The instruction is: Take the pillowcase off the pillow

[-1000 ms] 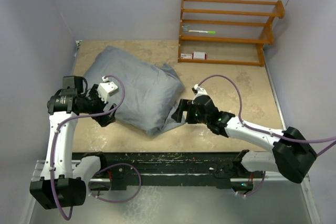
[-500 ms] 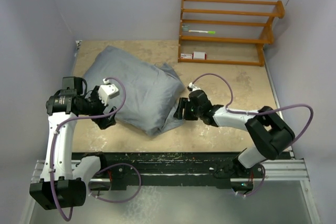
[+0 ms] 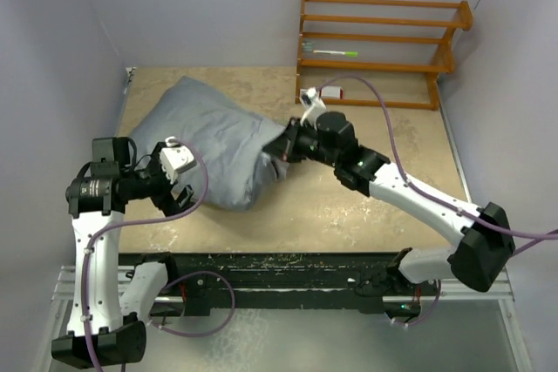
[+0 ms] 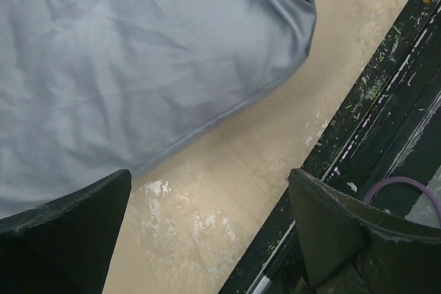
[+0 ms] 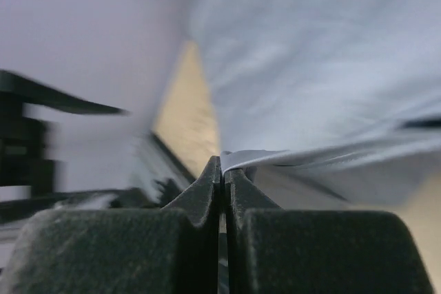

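Observation:
The blue-grey pillowcase (image 3: 214, 141) lies wrinkled and bulging on the left half of the table; the pillow is hidden inside it. My right gripper (image 3: 283, 147) is at the case's right end, shut on a thin edge of the cloth. In the right wrist view that edge (image 5: 241, 158) sits pinched at the tips of the closed jaws, with the pillowcase (image 5: 324, 67) stretching away. My left gripper (image 3: 179, 191) hovers open at the case's near-left side. In the left wrist view its fingers (image 4: 76, 218) frame bare table, and the pillowcase (image 4: 138, 53) lies just beyond them, untouched.
A wooden rack (image 3: 384, 50) with a few small items stands at the back right against the wall. A black rail (image 3: 288, 267) runs along the table's near edge. Walls close in the left, back and right sides.
My right gripper went from open to shut on the pillowcase's edge and swung toward the back, pulling that end of the cloth up. My left arm drew slightly nearer and left.

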`<state>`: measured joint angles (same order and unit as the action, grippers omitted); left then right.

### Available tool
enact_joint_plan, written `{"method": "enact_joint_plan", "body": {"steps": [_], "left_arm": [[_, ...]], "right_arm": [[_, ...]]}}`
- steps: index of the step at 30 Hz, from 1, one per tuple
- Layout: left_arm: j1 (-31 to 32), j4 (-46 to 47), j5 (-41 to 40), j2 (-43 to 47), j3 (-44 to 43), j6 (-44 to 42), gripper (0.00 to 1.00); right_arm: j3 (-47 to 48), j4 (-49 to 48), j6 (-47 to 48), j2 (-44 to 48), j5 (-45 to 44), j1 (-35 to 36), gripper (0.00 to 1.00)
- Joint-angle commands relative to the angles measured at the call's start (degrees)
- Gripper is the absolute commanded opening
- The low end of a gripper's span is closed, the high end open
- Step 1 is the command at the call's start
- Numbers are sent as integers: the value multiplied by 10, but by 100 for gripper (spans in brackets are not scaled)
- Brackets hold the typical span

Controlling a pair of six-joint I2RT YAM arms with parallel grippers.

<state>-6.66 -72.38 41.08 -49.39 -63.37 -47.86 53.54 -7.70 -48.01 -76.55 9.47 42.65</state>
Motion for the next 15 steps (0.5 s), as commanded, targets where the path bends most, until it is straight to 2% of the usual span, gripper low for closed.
{"method": "enact_joint_plan", "body": {"steps": [1,8,15], "left_arm": [[3,0,53,25,-28,-27,99],[3,1,62,78,-2,-57,99],[2,20,85,151,57,-126,99]], "right_arm": [[196,40,22,11,-28,65,0],[375,77,33,-66,-45,135,0],[493,101,41,-119,-49,167,0]]}}
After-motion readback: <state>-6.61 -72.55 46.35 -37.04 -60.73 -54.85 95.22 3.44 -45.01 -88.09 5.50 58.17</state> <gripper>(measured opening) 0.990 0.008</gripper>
